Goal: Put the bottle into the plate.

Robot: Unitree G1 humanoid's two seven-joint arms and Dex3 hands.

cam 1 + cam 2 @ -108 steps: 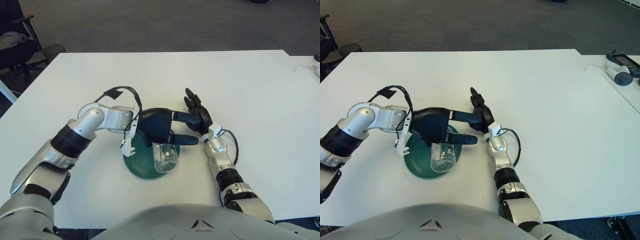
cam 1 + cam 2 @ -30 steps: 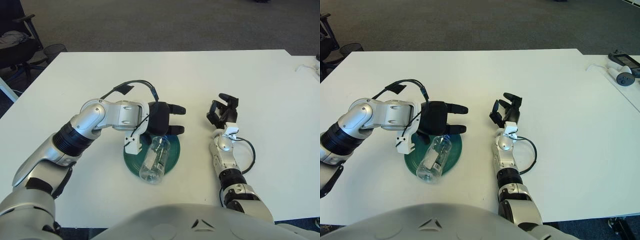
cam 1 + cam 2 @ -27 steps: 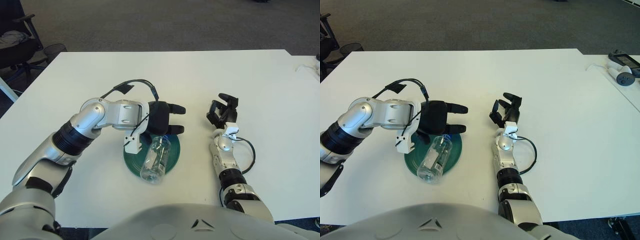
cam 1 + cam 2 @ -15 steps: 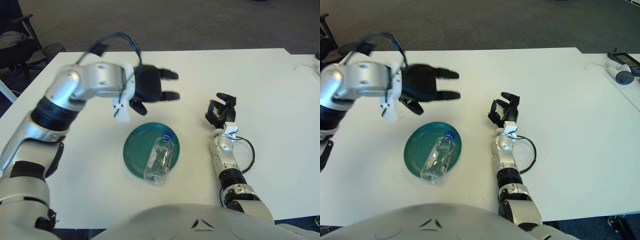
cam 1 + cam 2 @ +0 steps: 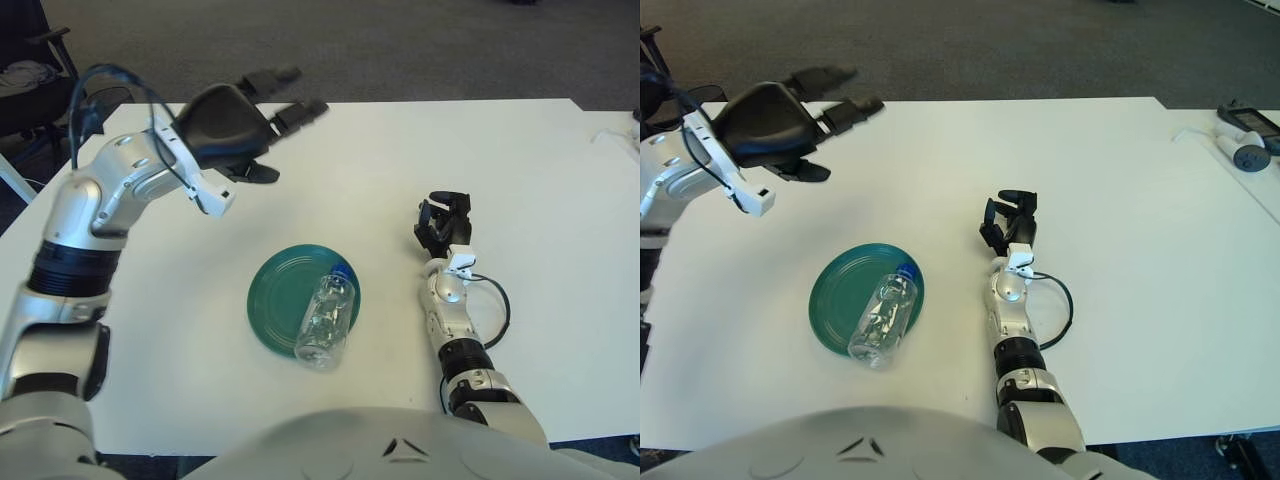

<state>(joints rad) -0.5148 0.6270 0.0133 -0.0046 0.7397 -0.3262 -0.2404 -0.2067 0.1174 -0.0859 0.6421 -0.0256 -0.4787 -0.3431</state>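
Note:
A clear plastic bottle (image 5: 324,319) with a blue cap lies on its side on the dark green plate (image 5: 275,309), its base hanging over the plate's near right rim. My left hand (image 5: 268,118) is raised high above the table, up and to the left of the plate, fingers spread and empty. My right hand (image 5: 441,217) rests on the table to the right of the plate, fingers curled, holding nothing.
The white table (image 5: 520,170) stretches around the plate. A chair (image 5: 30,80) stands at the far left off the table. Small devices (image 5: 1240,140) lie on a second table at the far right.
My left hand let go of the bottle, lifted away from the plate and swung up and to the left. The bottle stays lying on the plate. The right hand moved to the right, away from the plate, and its fingers curled.

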